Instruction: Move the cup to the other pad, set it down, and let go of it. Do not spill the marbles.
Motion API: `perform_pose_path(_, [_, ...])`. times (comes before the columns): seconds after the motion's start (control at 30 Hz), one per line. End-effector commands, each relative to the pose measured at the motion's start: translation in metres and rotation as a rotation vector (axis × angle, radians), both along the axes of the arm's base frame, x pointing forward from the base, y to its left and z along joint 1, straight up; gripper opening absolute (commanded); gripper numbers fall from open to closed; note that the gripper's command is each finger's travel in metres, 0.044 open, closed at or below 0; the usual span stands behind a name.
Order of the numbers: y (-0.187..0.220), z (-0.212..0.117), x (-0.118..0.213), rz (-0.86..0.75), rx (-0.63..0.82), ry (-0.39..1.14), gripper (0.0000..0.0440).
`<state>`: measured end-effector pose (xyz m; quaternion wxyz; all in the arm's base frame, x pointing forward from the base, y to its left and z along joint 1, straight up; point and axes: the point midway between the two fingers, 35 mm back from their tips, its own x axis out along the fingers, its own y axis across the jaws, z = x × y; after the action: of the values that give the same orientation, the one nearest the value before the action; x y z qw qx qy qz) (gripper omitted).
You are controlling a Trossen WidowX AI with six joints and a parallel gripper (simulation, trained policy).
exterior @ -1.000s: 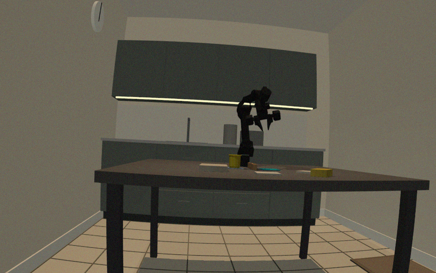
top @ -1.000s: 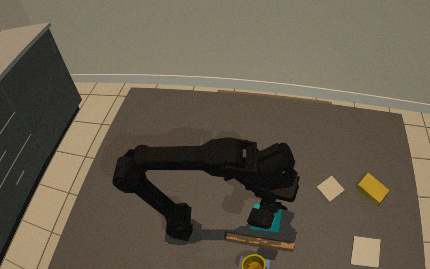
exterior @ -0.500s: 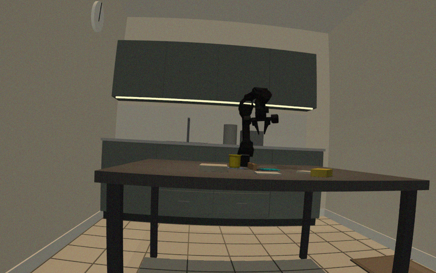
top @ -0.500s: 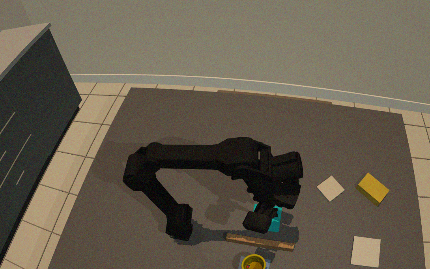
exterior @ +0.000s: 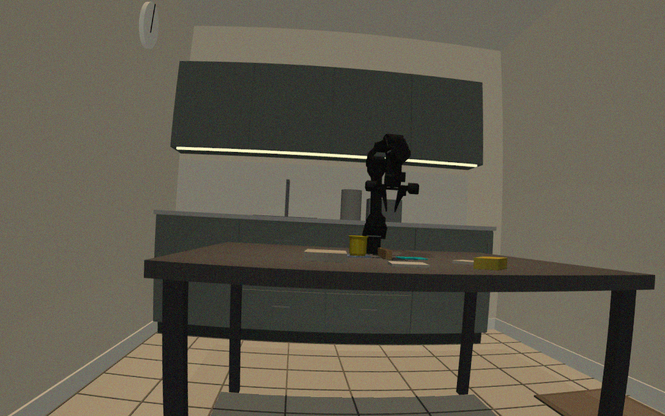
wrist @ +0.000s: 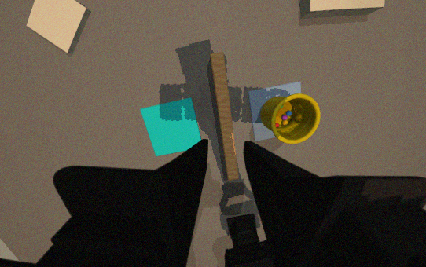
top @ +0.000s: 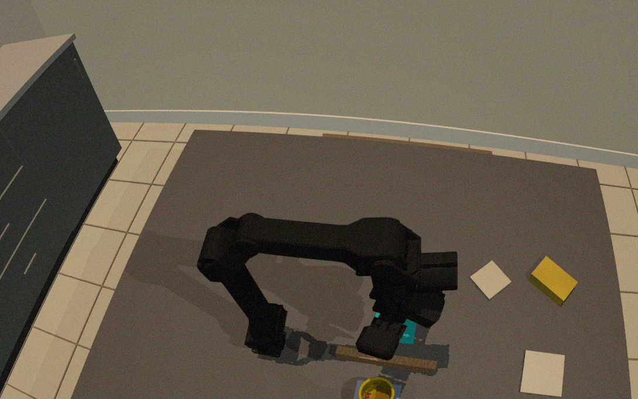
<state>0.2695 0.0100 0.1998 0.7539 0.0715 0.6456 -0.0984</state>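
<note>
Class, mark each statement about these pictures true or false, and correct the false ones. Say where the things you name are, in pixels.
1. The yellow cup (top: pixel 376 389) (exterior: pixel 357 245) (wrist: pixel 296 118) stands on the blue pad (top: pixel 397 389) (wrist: pixel 262 134). True.
2. The gripper (exterior: pixel 390 210) (wrist: pixel 225 145) holds the cup. False: it is above the table, clear of the cup.
3. The wooden bar (top: pixel 386 361) (exterior: pixel 385 253) (wrist: pixel 223 114) lies between the two pads. True.
4. The marbles (wrist: pixel 284 118) are on the teal pad (top: pixel 410 331) (exterior: pixel 412 258) (wrist: pixel 169 131). False: they are inside the cup.

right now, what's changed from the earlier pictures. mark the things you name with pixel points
The gripper (exterior: pixel 391 210) (wrist: pixel 225 145) swung from above the teal pad (top: pixel 410 331) (exterior: pixel 412 258) (wrist: pixel 170 127) toward the wooden bar (exterior: pixel 385 253) (wrist: pixel 223 114). Nothing was grasped or released. The cup (top: pixel 376 391) (exterior: pixel 357 245) (wrist: pixel 296 118), pads and blocks stayed put.
</note>
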Motion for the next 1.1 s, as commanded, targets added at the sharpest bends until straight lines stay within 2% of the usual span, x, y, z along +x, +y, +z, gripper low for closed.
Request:
perform_pose_path(0.0, [-0.007, -0.004, -0.002, 0.003, -0.013, 0.043, 0.0134])
perform_pose_path(0.4, [-0.026, -0.024, -0.009, -0.008, -0.032, 0.157, 0.014])
perform_pose_path(1.07, [-0.057, -0.068, -0.015, -0.002, -0.039, 0.256, 0.0184])
